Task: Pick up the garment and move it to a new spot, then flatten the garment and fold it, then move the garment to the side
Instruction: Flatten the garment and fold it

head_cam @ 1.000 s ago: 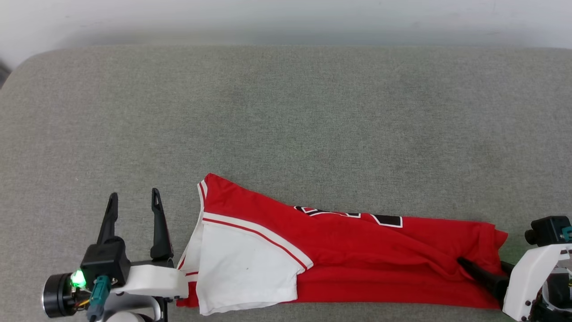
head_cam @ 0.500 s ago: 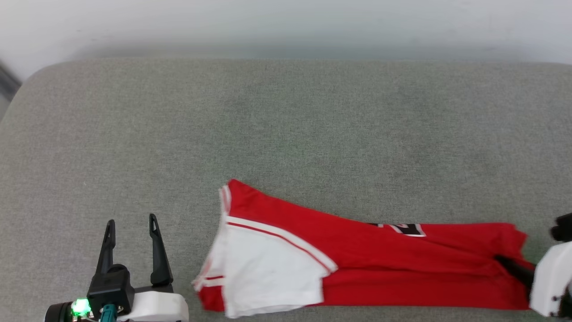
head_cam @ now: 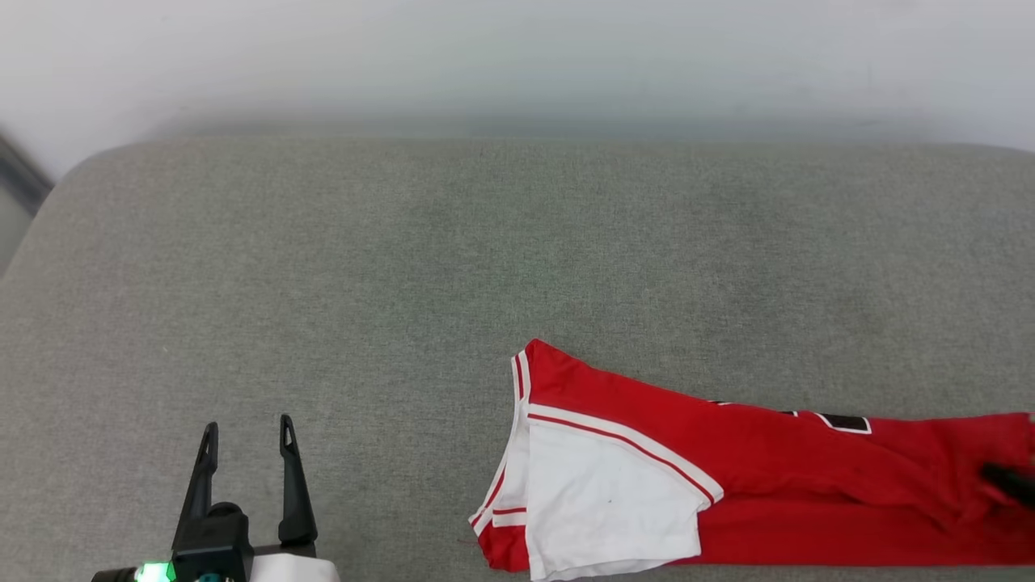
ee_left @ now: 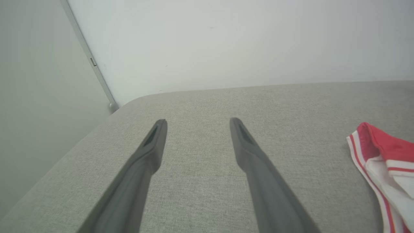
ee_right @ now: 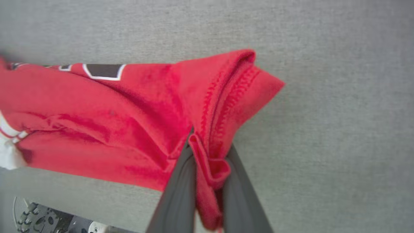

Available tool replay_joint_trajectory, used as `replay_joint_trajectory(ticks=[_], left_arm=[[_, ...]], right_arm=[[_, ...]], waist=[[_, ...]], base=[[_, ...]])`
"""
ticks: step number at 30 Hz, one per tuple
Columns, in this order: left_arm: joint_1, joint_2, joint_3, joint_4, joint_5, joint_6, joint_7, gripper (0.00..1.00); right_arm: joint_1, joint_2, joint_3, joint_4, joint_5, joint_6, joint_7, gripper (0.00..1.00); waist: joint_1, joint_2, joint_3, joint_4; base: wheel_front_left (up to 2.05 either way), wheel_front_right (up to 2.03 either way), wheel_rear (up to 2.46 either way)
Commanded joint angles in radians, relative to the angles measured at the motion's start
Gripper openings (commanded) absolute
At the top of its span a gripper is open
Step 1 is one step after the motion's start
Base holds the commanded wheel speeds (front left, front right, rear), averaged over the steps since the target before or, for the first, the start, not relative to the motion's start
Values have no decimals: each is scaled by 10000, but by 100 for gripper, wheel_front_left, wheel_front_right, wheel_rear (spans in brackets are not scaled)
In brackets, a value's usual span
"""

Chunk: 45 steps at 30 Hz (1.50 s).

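Note:
The red garment [head_cam: 776, 485] lies as a long folded strip on the grey cushion at the lower right, its white sleeve [head_cam: 606, 509] with striped trim at the left end and a sliver of the black-and-white print on top. My right gripper [ee_right: 210, 147] is shut on the bunched red hem at the strip's right end; a dark fingertip [head_cam: 1009, 480] shows at the frame's right edge. My left gripper [head_cam: 247, 427] stands open at the lower left, well apart from the garment. Between its fingers [ee_left: 198, 122] is only bare cushion, with the sleeve trim [ee_left: 381, 158] off to the right.
The grey cushion [head_cam: 485, 267] stretches wide behind and left of the garment. Its rounded left corner [ee_left: 129, 103] ends by a pale wall [head_cam: 517, 65]. Part of the robot's base [ee_right: 35, 220] shows below the cushion's near edge.
The garment has slid to the right, away from the left gripper, pulled by the right gripper that holds its hem. The head view has shifted too. The left gripper stays open.

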Motion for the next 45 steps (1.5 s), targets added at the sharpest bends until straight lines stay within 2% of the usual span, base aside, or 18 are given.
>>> replay_joint_trajectory(ticks=[1, 6, 9, 13, 17, 23, 29, 35, 38, 39, 40, 44, 45], left_arm=[[161, -61, 78, -19, 61, -51, -46, 100], [323, -186, 154, -29, 121, -244, -46, 100], [291, -265, 161, -27, 179, -344, -46, 100], [128, -371, 160, -37, 247, -458, -46, 100], [-70, -455, 128, -36, 304, -547, -46, 100], [-405, -574, 57, -68, 371, -625, -46, 100], [-755, -719, -7, -51, 327, -685, -47, 100], [-1004, -782, -135, 63, 359, -780, -47, 100], [-1008, -795, -47, 78, 382, -747, -47, 100], [-963, -799, -2, 84, 391, -733, -47, 100], [-907, -800, 25, 100, 397, -744, -47, 100], [-695, -782, 125, 223, 415, -801, -47, 100], [-695, -782, 125, 223, 415, -801, -47, 100]], right_arm=[[88, 75, 0, -462, 219, -8, 141, 0], [358, 4, 191, -2579, 524, -7, 638, 0], [184, 157, 335, -3720, 288, -8, 908, 0], [-532, 661, 706, -4855, -267, -7, 1582, 0], [-1553, 1497, 1387, -5256, -1005, -8, 2335, 0], [-3186, 3070, 2641, -4579, -1928, -8, 2916, 0], [-4270, 4397, 3971, -2937, -2513, -8, 2911, 0], [-4502, 4974, 5441, -1073, -2919, -11, 2566, 0], [-4538, 5126, 5746, -615, -2806, -14, 1978, 0], [-4649, 5134, 5806, -571, -2798, -14, 1741, 33], [-4787, 5099, 5874, -602, -2814, -14, 1502, 98], [-5079, 4760, 5937, -1145, -2672, -13, 335, 100], [-5079, 4760, 5937, -1145, -2672, -13, 335, 100]], waist=[[0, 0, -105, 12], [0, 0, -245, 16], [0, 0, -227, 36], [0, 0, -61, 70], [0, 0, 173, 169], [0, 0, 667, 396], [0, 0, 1168, 621], [0, 0, 1412, 751], [0, 0, 1335, 666], [0, 0, 1289, 616], [0, 0, 1222, 561], [0, 0, 842, 316], [0, 0, 842, 316]], base=[[0, 0, 0], [0, 0, 0], [0, 0, 0], [0, 0, 0], [0, 0, 0], [0, 0, 0], [0, 0, 0], [0, 0, 0], [0, 0, 0], [0, 0, 0], [0, 0, 0], [0, 0, 0], [0, 0, 0]])
